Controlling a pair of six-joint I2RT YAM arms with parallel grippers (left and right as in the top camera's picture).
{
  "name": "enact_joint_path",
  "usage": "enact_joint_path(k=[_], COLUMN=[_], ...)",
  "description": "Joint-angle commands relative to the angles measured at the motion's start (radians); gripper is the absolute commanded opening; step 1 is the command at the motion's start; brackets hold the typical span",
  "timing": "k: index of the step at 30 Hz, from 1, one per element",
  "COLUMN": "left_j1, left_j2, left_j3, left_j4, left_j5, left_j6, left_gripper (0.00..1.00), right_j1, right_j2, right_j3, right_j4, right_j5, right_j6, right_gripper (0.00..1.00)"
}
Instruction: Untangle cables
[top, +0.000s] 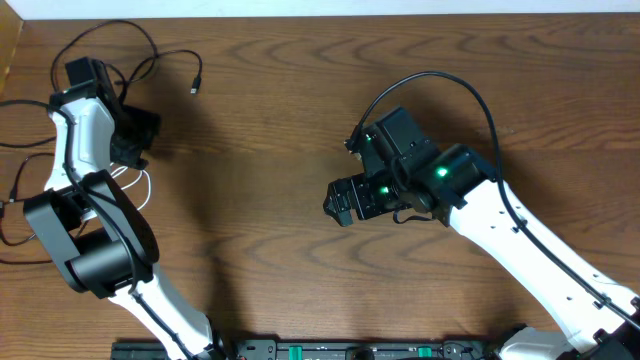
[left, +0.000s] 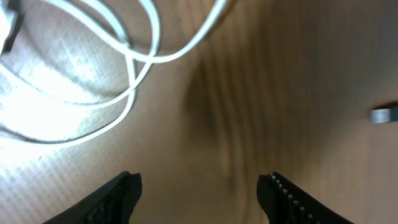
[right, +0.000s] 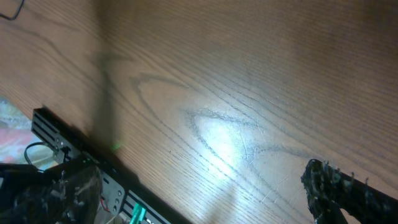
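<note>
A white cable (left: 134, 74) lies in loose loops on the wooden table, ahead and to the left of my left gripper (left: 199, 180). That gripper is open, with only bare wood between its fingers. From overhead the white cable (top: 147, 188) shows just below my left gripper (top: 135, 140). A thin black cable curves along the table's far left and ends in a small plug (top: 196, 87). Another black cable (top: 14, 190) trails off the left edge. My right gripper (top: 340, 202) stands open over the table's middle, far from all the cables, and the right wrist view shows my right gripper (right: 199, 186) holding nothing.
A small grey plug (left: 384, 115) lies on the wood at the right of the left wrist view. A black rail with electronics (right: 74, 143) runs along the table's near edge. The left arm's body (top: 95, 235) covers part of the cables.
</note>
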Motion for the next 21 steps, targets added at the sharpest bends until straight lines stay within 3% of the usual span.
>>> enact_joint_path(k=[1, 7, 12, 18, 21], left_j1=[0.005, 0.005, 0.014, 0.088, 0.139], left_j2=[-0.095, -0.107, -0.073, -0.056, -0.055], left_j3=[0.043, 0.031, -0.026, -0.061, -0.061], left_j4=[0.023, -0.05, -0.075, -0.06, -0.058], left_j5=[-0.017, -0.391, -0.591, -0.635, -0.543], left_j6=[0.018, 0.062, 0.066, 0.061, 0.062], left_gripper=[0.67, 0.67, 0.67, 0.68, 0.68], right_j1=[0.011, 0.011, 0.011, 0.025, 0.038], right_j2=[0.012, 0.012, 0.012, 0.012, 0.012], right_j3=[0.013, 0.013, 0.013, 0.013, 0.013], right_j4=[0.0, 0.0, 0.002, -0.009, -0.005], right_j5=[-0.002, -0.003, -0.003, -0.003, -0.002], right_j6=[0.01, 0.01, 0.01, 0.01, 0.009], right_gripper=[0.99, 0.99, 0.99, 0.99, 0.99])
